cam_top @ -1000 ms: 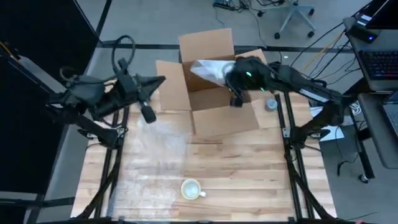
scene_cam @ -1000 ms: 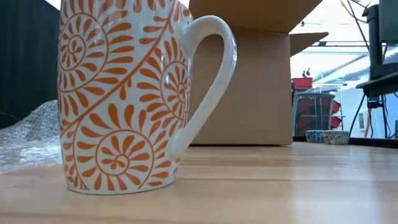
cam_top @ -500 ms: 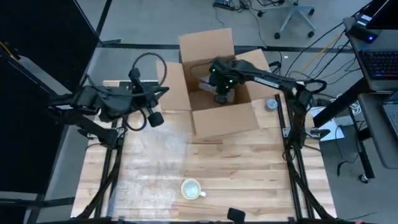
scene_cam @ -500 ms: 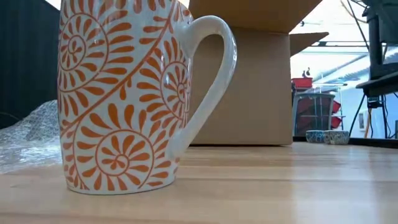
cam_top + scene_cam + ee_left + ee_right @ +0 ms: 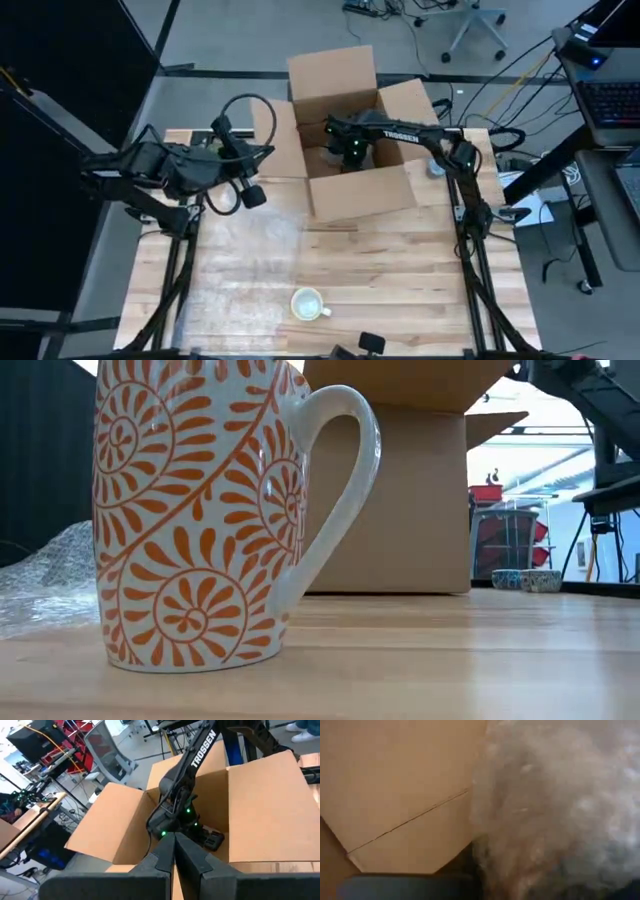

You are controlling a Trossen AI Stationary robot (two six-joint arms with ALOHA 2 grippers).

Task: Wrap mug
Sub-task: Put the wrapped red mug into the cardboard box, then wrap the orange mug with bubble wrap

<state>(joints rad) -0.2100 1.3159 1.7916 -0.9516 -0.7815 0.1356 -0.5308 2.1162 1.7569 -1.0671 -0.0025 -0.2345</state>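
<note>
Mug: we count one mug (image 5: 307, 303), glazed ceramic, white with orange leaf spirals (image 5: 190, 510), upright near the bench's (image 5: 400, 270) front edge.
Wrap: one crinkled clear bubble sheet (image 5: 250, 250) flat on the planks, left of the mug.
Box: one open cardboard box (image 5: 360, 190), four flaps out.
Right gripper (image 5: 348, 152): down inside the box; its fingers we cannot tell.
Left gripper (image 5: 174, 845): beside the box, fingers pressed together.

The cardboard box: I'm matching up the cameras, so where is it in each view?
High view: cardboard box, top centre, right claw inside.
Low view: behind the mug, centre.
Left wrist view: fills the middle.
Right wrist view: inner wall.
Shared landmark: the box itself.
</note>
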